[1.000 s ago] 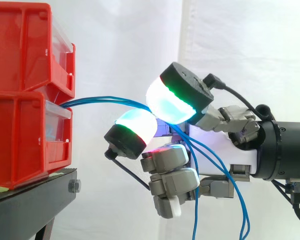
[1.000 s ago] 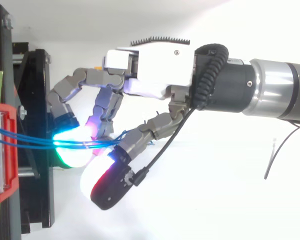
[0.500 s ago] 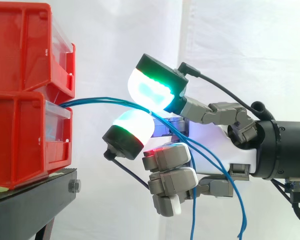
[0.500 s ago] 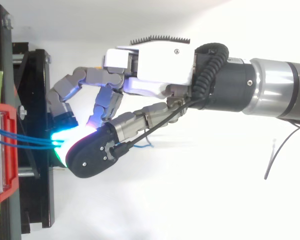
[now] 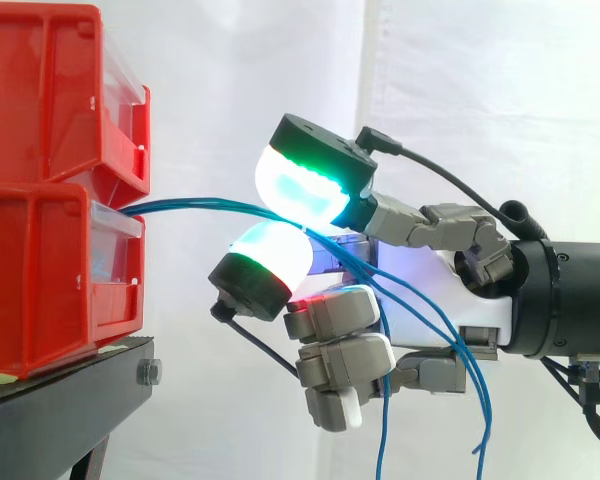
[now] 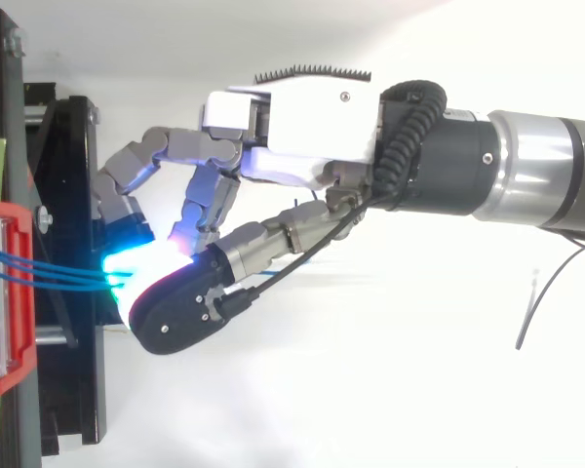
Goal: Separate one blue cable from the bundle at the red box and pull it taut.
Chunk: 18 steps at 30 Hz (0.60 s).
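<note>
Several thin blue cables [image 5: 200, 206] leave the front of the lower red bin [image 5: 50, 280] and run right, close together. They pass between two glowing pads of my hand [image 5: 435, 300]: a green-and-cyan thumb pad [image 5: 302, 185] above and a white fingertip pad [image 5: 272, 256] below. The two pads close on the bundle a short way from the bin. Behind the pads the cables slope down across the palm and hang loose [image 5: 477, 400]. From above, the cables [image 6: 58, 275] reach from the bin [image 6: 5, 292] to the pads, and my hand [image 6: 302, 127] lies to their right.
A second red bin [image 5: 40, 90] is stacked on the lower one, both on a black stand [image 5: 70, 400]. The white curtain hangs behind. The other fingers [image 5: 340, 360] are curled below the cables. The arm comes in from the right.
One second ago the thumb pad pressed the cables further right. It lifted, swung left toward the bin, and has now come down a little onto the bundle over the lower pad.
</note>
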### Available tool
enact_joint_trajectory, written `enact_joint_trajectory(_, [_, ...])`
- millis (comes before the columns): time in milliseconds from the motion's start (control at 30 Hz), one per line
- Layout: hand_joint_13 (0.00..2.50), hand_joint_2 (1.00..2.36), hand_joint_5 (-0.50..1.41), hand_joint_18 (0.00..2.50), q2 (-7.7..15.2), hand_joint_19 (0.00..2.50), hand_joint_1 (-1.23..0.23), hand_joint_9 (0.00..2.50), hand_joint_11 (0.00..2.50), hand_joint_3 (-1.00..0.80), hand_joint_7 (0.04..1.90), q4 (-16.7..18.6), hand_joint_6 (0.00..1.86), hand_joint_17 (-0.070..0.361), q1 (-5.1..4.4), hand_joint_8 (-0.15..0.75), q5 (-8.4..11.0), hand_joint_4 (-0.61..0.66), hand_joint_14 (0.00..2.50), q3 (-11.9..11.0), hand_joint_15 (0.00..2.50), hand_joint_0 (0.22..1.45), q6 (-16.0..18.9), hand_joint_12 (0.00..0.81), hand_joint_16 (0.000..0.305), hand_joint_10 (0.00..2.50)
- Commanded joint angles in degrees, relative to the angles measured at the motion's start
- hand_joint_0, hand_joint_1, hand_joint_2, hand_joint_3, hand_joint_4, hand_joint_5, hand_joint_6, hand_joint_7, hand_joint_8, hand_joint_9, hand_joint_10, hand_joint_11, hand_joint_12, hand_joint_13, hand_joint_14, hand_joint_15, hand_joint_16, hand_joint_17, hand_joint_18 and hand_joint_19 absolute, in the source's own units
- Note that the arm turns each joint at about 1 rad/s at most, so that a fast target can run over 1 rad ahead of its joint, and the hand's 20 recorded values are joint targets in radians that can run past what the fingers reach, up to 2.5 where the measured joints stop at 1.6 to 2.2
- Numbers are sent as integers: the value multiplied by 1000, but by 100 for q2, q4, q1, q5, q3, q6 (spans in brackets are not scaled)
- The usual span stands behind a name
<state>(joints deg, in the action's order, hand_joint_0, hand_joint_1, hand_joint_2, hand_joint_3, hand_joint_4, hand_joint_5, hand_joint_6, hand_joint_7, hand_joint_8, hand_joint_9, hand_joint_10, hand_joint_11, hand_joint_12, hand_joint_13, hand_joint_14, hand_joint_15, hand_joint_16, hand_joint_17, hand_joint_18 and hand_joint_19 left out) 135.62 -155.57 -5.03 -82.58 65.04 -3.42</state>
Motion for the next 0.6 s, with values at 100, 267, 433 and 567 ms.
enact_joint_trajectory(100, [1199,1000,-155,901,0,856,-898,1187,1415,-500,1474,0,903,113,3,277,-4,-123,29,0,1418,788,-1,333,50,28])
enact_joint_trajectory(267, [1192,1000,-152,894,0,861,-910,1200,1410,-500,1429,-9,913,112,3,276,5,-72,29,0,1423,738,-1,339,50,25])
enact_joint_trajectory(433, [1190,1000,-138,889,0,863,-934,1228,1430,-500,1362,9,909,112,-6,281,5,-4,29,0,1417,672,-1,339,50,26])
enact_joint_trajectory(567, [1188,1000,-135,886,0,881,-963,1236,1432,-500,1319,-9,906,111,-6,281,5,22,30,0,1420,619,-1,340,49,26])
